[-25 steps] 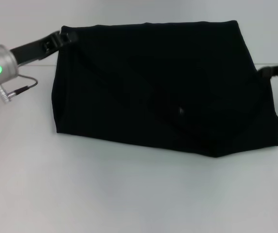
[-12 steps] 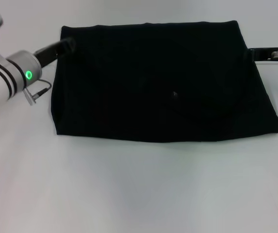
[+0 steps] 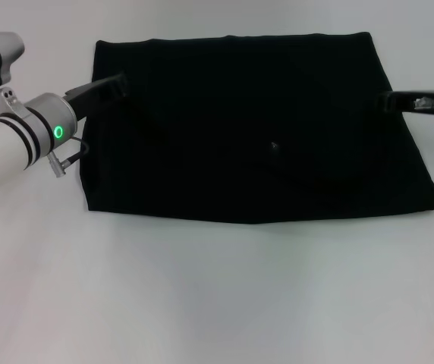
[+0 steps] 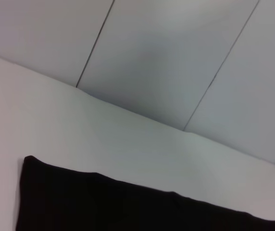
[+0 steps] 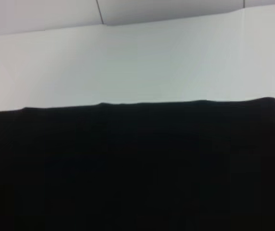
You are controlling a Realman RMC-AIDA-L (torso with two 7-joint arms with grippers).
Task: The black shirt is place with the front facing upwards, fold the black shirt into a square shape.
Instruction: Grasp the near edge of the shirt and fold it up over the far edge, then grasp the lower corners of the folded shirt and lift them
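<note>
The black shirt [image 3: 255, 129] lies folded flat on the table [image 3: 217, 296]. The left end effector [image 3: 114, 82] and right end effector [image 3: 390, 99] sit at its opposite side edges; their opening cannot be told, probably about to release the finished fold.

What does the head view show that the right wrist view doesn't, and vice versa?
Head view only: the whole folded black shirt with its near edge, the left gripper at its left side, the right gripper at its right side, and the bare table in front. Right wrist view only: the wall panels behind the table. Both: the shirt's far edge and the white table beyond it.
</note>
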